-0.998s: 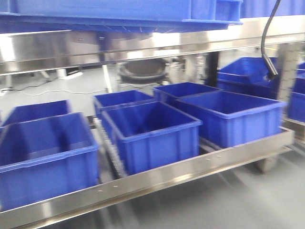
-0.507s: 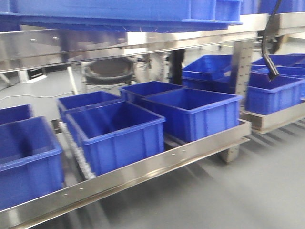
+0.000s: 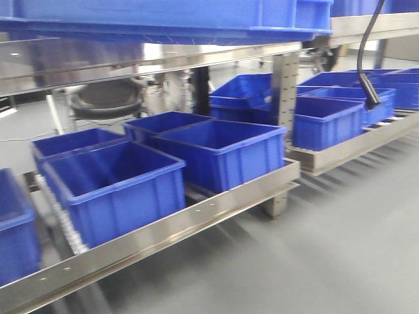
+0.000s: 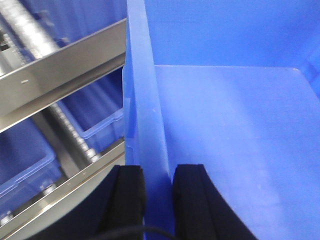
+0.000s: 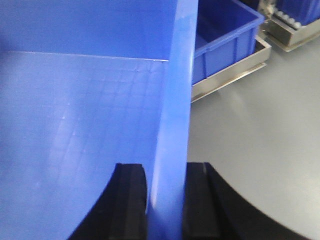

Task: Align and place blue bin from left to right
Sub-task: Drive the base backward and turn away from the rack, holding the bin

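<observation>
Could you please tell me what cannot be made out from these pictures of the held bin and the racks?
- Front view: the blue bin is cut off by the top edge, and neither gripper shows.
- Left wrist view: the left gripper clamps a bin wall, and the bin's far end runs off frame.
- Right wrist view: the right gripper clamps a wall whose top end is cut off.
- Front view: the far crates are blurred, so their contents are unclear.

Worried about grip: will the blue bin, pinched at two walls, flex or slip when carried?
Probably stiff: the blue bin shows no bend at the left gripper or right gripper. Likely light, looking empty. Smooth plastic might slip.
</observation>
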Available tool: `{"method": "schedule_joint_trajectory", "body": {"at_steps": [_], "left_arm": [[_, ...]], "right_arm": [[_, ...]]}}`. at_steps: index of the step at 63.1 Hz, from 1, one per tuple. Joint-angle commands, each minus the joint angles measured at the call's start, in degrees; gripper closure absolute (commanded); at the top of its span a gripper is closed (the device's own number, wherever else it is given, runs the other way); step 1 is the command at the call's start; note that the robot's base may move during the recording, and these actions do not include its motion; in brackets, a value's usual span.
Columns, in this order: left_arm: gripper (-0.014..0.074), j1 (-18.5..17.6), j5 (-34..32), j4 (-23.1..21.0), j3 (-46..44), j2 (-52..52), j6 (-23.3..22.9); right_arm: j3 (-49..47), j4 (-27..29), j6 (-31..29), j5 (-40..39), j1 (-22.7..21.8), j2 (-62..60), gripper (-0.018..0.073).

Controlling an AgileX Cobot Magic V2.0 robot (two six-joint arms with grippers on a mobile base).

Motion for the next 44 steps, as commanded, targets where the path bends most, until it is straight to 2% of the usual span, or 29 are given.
{"method": "schedule_joint_trajectory", "body": {"at_steps": [1, 44], "left_arm": [[0.0605, 0.10, -4.22, 0.61, -1.23, -1.54, 0.31], [0.0605, 0.10, -4.22, 0.61, -1.23, -1.54, 0.31]], "right_arm": [[-0.78, -1.40, -1.41, -4.91, -0.04, -1.84, 0.0629], [-0.78, -1.40, -1.41, -4.91, -0.04, -1.84, 0.0629]]}}
